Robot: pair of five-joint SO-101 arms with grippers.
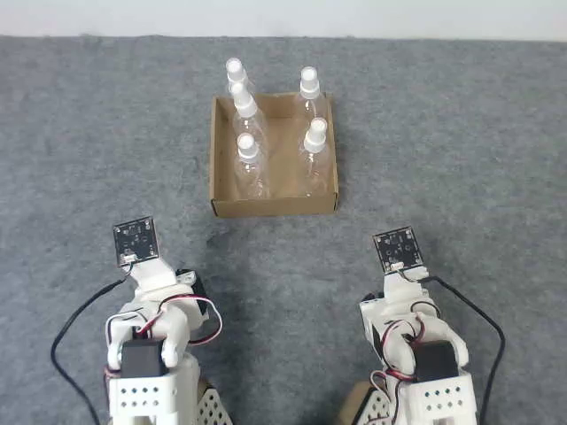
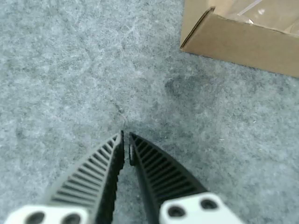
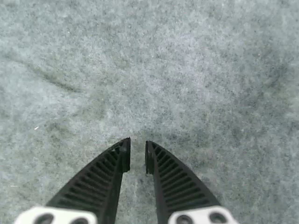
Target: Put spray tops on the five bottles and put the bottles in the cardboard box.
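Nearest, the black ribbed left tool (image 2: 126, 136) hangs over the grey felted worktop (image 1: 461, 133), tips pressed together and holding nothing. The matching right tool (image 3: 138, 142) is all but closed and likewise empty. Both arms sit folded at the near edge, probably because nothing is left to carry. Farther off, at centre, the brown cardboard box (image 1: 275, 206) holds the clear plastic bottles (image 1: 251, 173) upright, each wearing a white spray top (image 1: 316, 131), so the task looks finished.
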